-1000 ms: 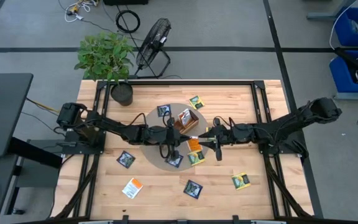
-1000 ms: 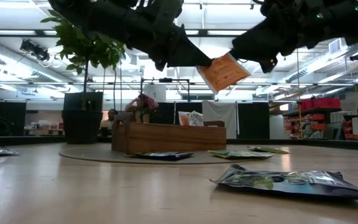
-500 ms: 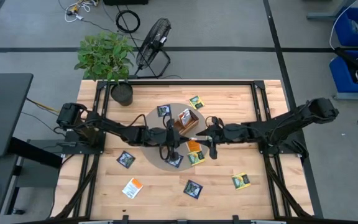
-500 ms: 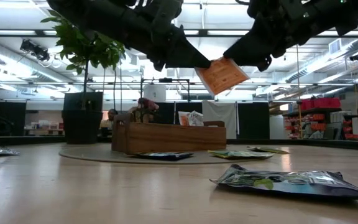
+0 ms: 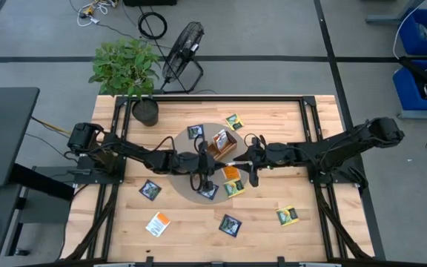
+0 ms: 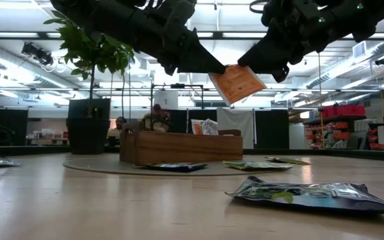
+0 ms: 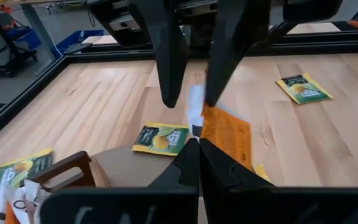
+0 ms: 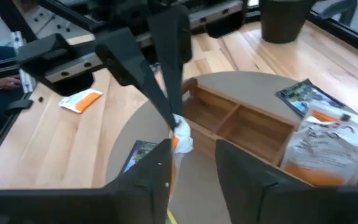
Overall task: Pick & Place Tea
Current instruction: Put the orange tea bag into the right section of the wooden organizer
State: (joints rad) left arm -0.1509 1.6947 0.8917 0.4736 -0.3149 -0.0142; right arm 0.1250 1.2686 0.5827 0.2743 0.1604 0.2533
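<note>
Right gripper [image 6: 255,65] has slid in, fingers spread around the flat orange-and-white tea packet [image 6: 237,83]; left gripper [image 6: 213,67] fingers pinch its corner for handover.

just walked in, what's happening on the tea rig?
Mid-air handoff above the wooden tray. The left gripper is shut on an orange tea packet; the right gripper is at the packet's other edge, fingers open around it. Other tea packets lie scattered on the table.
</note>
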